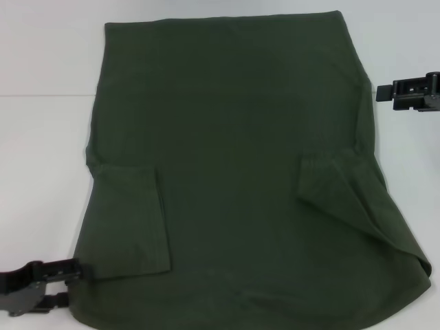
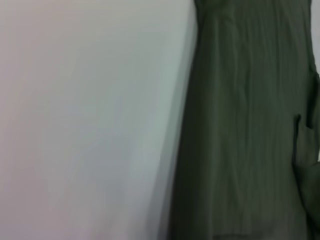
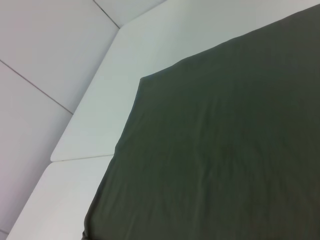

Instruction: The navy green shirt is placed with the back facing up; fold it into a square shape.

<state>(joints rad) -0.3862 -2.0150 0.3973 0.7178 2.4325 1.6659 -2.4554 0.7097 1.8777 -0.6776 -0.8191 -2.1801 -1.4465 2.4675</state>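
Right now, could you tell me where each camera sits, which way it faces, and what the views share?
Head: high, facing forward and down on the navy green shirt and white table; left gripper by the near edge, right gripper farther off.
Left wrist: close over the shirt's edge; no fingers visible.
Right wrist: angled across a shirt corner; no fingers visible.
All share shirt and table.

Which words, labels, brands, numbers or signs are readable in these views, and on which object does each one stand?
None can be read.
navy green shirt: only plain fabric shows, with both sleeves folded in; no print or tag is visible.
white table: no marking.
left gripper and right gripper: plain black parts, no legible label.
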